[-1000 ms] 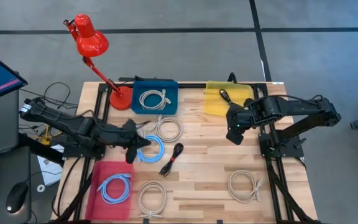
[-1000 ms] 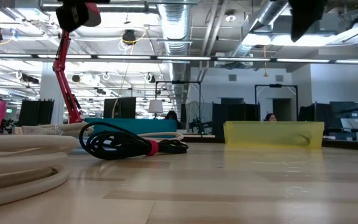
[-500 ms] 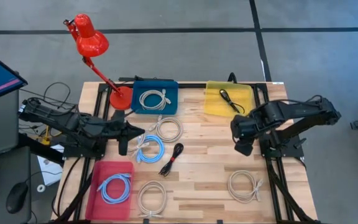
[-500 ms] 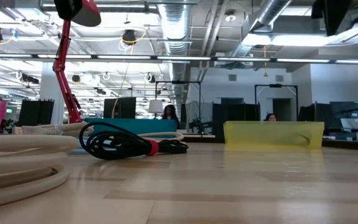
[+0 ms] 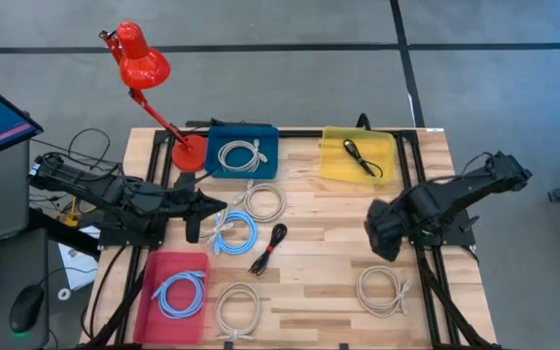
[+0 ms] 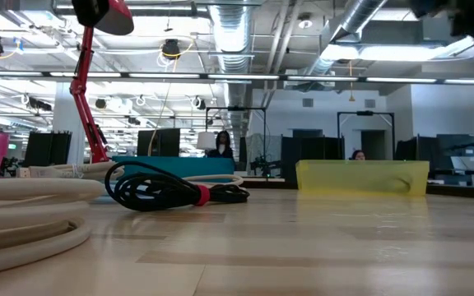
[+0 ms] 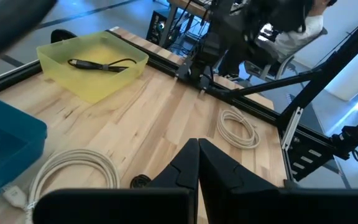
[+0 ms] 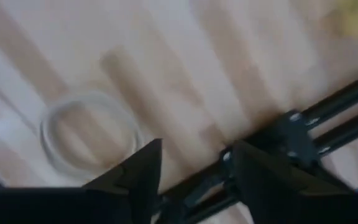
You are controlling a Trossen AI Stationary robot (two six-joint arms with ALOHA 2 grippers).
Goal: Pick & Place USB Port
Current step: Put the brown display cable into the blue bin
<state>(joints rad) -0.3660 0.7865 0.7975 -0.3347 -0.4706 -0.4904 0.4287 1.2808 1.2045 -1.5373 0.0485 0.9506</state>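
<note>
While black USB cable [image 5: 361, 157] lies in yellow bin [image 5: 333, 165], right fingers [image 8: 143, 171] spread, empty, well apart; left fingers [image 7: 197, 168] clenched.

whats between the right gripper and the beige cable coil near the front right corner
Only bare wood. In the high view the right gripper is above the table, empty, with the beige cable coil just beyond it; its own wrist view shows open fingers and the coil ahead.

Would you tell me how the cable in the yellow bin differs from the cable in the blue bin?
The cable in the yellow bin is black, thin and loosely laid; the cable in the blue bin is pale and wound in a neat coil. The yellow bin is translucent, the blue bin opaque. Each bin holds one cable.
</note>
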